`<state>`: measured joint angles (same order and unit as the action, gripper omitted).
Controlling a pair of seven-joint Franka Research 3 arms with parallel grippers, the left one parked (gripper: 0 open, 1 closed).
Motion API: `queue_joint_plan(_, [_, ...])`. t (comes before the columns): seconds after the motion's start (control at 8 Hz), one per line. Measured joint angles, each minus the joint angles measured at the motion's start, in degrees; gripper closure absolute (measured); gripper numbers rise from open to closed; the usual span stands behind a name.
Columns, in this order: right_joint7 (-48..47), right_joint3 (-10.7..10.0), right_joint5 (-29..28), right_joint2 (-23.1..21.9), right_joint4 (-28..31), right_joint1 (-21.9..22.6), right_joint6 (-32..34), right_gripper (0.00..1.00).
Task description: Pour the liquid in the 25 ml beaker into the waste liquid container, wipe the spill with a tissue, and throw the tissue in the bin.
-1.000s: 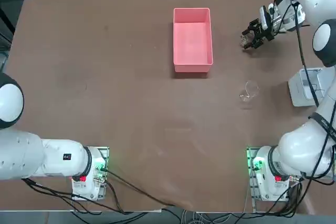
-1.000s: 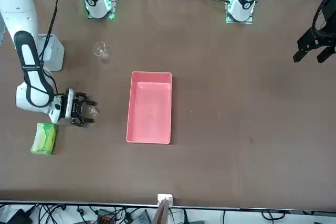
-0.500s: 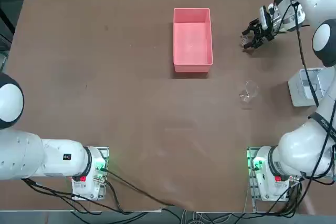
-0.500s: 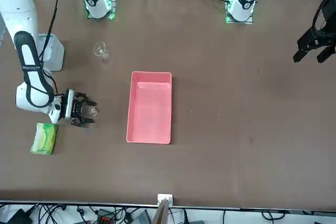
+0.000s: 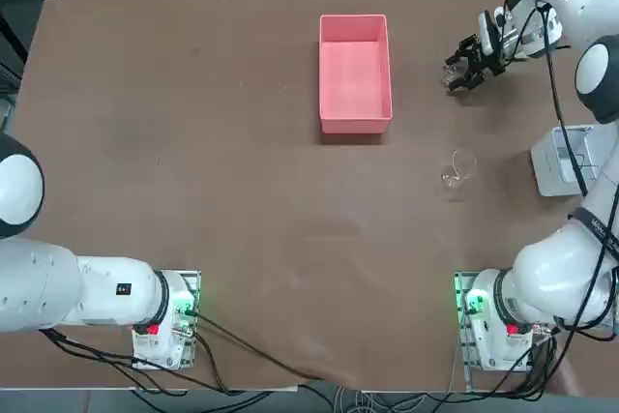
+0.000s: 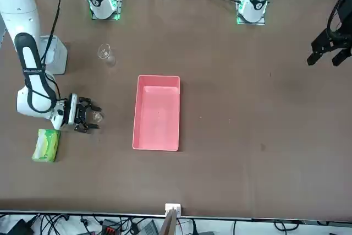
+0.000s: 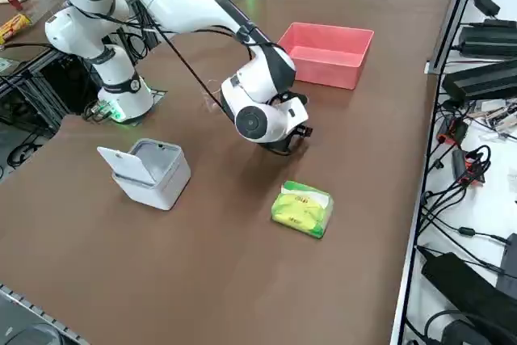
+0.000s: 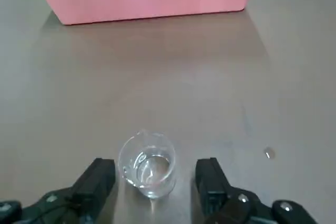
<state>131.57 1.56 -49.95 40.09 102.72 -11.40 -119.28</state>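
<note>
The 25 ml beaker (image 8: 147, 165) is a tiny clear glass with a little liquid, standing upright on the brown table (image 5: 242, 191). My right gripper (image 8: 153, 176) is low over the table and open. Its black fingers (image 8: 97, 179) stand on either side of the beaker, with a gap on each side. From overhead, the gripper (image 5: 462, 73) and beaker (image 5: 453, 72) lie to the right of the waste liquid container (image 5: 355, 125), a pink tray. The bin (image 5: 566, 160) stands nearer my base with its lid up. The tissue itself is hidden; only its yellow-green pack (image 7: 302, 208) shows.
A larger clear beaker (image 5: 458, 167) stands between the gripper and my base, left of the bin. The tissue pack (image 6: 46, 145) lies just beyond the gripper (image 6: 88, 120), toward the far table edge. A small droplet (image 8: 269, 153) sits on the table near the beaker.
The right gripper has barely shifted around the small beaker. Nothing else has moved.
</note>
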Motion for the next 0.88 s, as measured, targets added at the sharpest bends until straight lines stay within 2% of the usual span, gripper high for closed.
queue_joint_plan(0.5, [0.0, 0.0, -0.07, 0.23, 0.0, 1.02, -0.06, 0.07])
queue_joint_plan(0.62, [0.0, 0.0, -0.08, 0.38, 0.0, 1.09, -0.07, 0.23])
queue_joint_plan(0.75, [0.0, 0.0, -0.09, 0.61, -0.02, 1.09, -0.12, 0.33])
queue_joint_plan(0.88, [0.0, -0.02, -0.21, 0.66, -0.14, 1.07, -0.15, 0.38])
